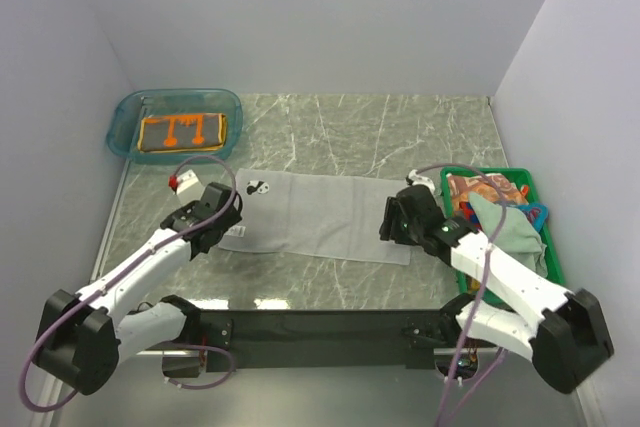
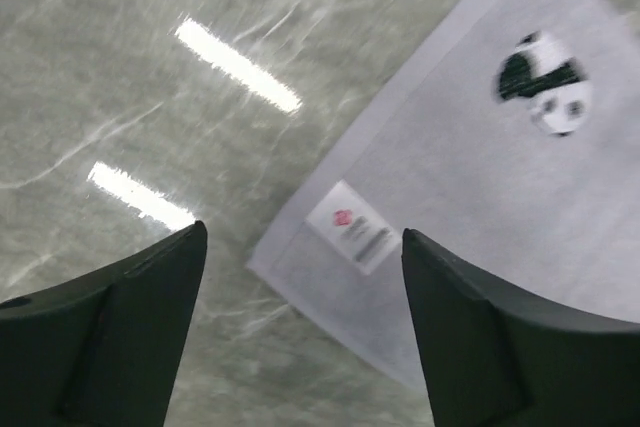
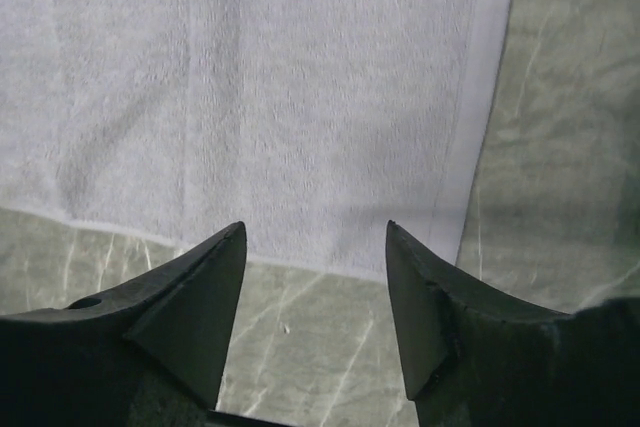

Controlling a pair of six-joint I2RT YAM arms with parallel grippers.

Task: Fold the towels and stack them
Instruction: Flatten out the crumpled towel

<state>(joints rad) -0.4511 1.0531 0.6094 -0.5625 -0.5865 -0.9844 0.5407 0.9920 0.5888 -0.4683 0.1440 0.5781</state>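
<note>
Centre of the green-grey marble worktop [image 1: 380, 132]: one pale grey-white rectangular terry-cloth towel [image 1: 320, 212], spread flat. Light, limp, unbreakable; would likely drape when lifted. Best hold: hemmed near corners. Left tool [image 2: 300, 237] and right tool [image 3: 315, 227]: jaws apart, empty, one over each corner.

Grey towel [image 1: 320, 215] w/ blk-white motif; brown towel [image 1: 182, 132] w/ orange lines.

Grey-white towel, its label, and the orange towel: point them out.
grey-white towel [image 1: 320, 212]: top external view, middle of the spread cloth.
label [image 2: 352, 227]: left wrist view, centre of the tag.
orange towel [image 1: 182, 132]: top external view, top face of the fold.
</note>
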